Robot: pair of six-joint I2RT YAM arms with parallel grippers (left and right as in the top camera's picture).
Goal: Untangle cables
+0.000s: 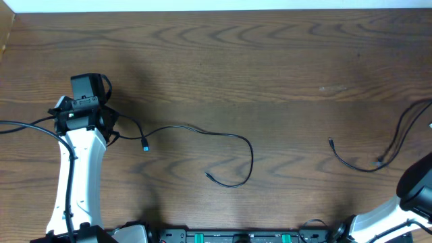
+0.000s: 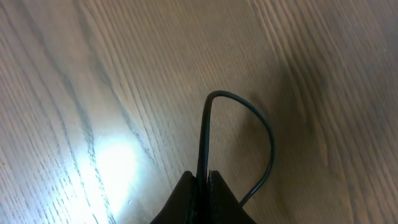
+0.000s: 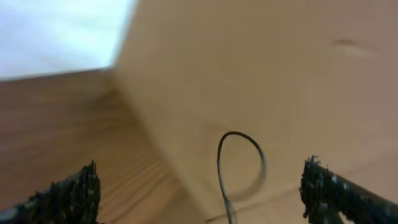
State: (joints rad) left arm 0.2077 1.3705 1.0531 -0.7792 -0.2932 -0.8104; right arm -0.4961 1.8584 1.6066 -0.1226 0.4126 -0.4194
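Where the left tool (image 2: 204,179) shows in its own wrist view, its two dark fingers (image 2: 184,198) are pressed together, pinching a thin black cable (image 2: 268,134). That cable rises from the pinch, bends over in a narrow loop and comes back down on the right side of the fingers, all above the wood-grain worktop (image 1: 270,67). From overhead, the tool sits at the left of the worktop at the end of the white left arm (image 1: 84,155), hidden under the wrist camera. The cable trails away to the right from beside it, passes a small plug with a blue tip (image 1: 145,145), runs on toward the middle, curls round and ends in a small plug (image 1: 208,175) that lies flat on the wood.

The right tool (image 3: 199,186) is spread wide, its rough black fingers (image 3: 78,190) at the two lower corners of a blurred wrist view. Between them, touching neither, stands a loop of a second cable (image 3: 218,162). Overhead, this cord lies at the right of the worktop, well apart from the first: one plug end (image 1: 331,141) points toward the centre, and the cord sweeps down and then up to the right edge, near the right arm (image 1: 418,185).
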